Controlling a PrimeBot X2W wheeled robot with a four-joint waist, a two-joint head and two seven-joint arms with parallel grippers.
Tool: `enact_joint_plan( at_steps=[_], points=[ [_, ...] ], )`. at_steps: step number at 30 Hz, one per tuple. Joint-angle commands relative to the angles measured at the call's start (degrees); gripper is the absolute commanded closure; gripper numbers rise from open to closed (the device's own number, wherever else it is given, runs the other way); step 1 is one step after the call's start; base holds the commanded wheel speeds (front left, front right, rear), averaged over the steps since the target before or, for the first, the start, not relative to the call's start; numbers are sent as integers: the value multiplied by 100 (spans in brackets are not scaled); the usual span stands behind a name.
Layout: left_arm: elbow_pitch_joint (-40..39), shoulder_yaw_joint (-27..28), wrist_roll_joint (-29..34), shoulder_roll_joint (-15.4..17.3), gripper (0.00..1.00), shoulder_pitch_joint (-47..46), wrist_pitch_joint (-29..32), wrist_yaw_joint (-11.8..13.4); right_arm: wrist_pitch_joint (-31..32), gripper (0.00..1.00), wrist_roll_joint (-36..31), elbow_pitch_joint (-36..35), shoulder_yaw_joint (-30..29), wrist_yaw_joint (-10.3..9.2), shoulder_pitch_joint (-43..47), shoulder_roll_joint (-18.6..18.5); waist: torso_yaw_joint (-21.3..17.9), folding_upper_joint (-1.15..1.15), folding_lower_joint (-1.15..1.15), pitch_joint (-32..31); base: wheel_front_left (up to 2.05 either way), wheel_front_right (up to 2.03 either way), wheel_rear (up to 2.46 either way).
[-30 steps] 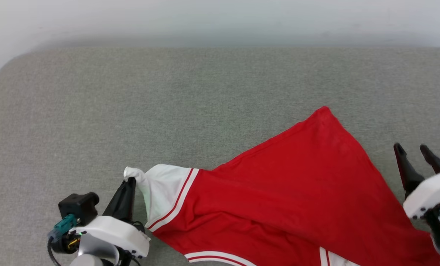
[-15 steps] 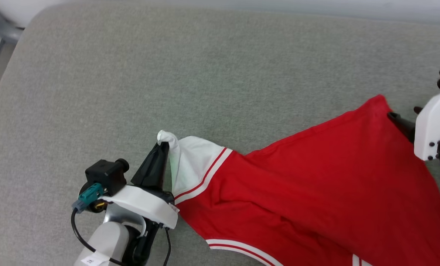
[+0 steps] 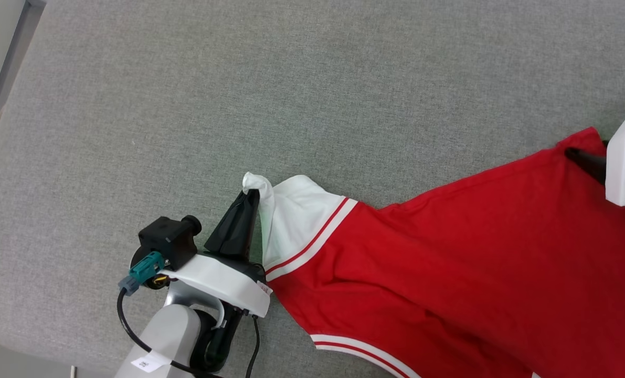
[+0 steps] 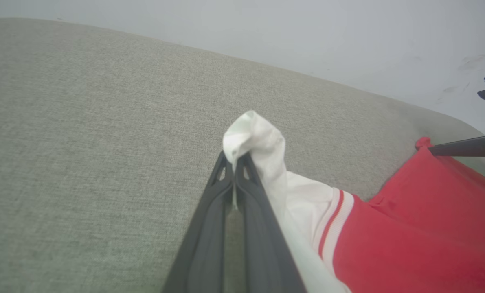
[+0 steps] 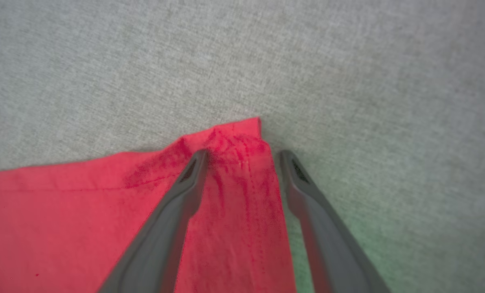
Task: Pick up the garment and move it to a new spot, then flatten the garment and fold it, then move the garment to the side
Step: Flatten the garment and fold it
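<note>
The right gripper [image 5: 243, 154] stands with its 2 fingers apart, straddling the red hem corner of the garment [image 3: 448, 252]: 1 tip is on the cloth, the other just off its edge over the grey cushion [image 3: 239, 79]. The left gripper [image 4: 235, 160] is pinched tight on the white sleeve tip, and the garment lies stretched along the line between them.

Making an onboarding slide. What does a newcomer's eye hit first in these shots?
A bright red jersey-style shirt with a white sleeve and striped trim sprawls over the lower right of the grey fabric surface. The left claw is pinched shut on the white sleeve tip at its left end; the right claw stands open astride the red corner at the far right.
</note>
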Motion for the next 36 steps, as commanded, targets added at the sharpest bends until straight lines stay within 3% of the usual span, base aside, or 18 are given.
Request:
enact_joint_plan(
  at_steps=[1, 12, 23, 36],
  points=[
    [14, -5, -24, -3, 100, -39, -28, -5, 323, 100, 186, 357, 408, 30, 559, 279, -10, 0, 0, -11, 0, 0, 0],
    [148, 238, -146, 144, 100, -105, -44, 119, -587, 100, 412, 178, 256, 12, -153, 82, -316, 0, 0, -547, 0, 0, 0],
    [380, 776, -276, 769, 100, -943, 274, 156, -1469, 100, -216, 332, -230, 12, -444, 384, -972, 0, 0, -1134, 0, 0, 0],
    [1495, 964, -103, 1258, 100, -3360, 699, 74, -2484, 100, -1326, 660, -1117, 11, -1541, 1062, -1509, 0, 0, -1174, 0, 0, 0]
  ],
)
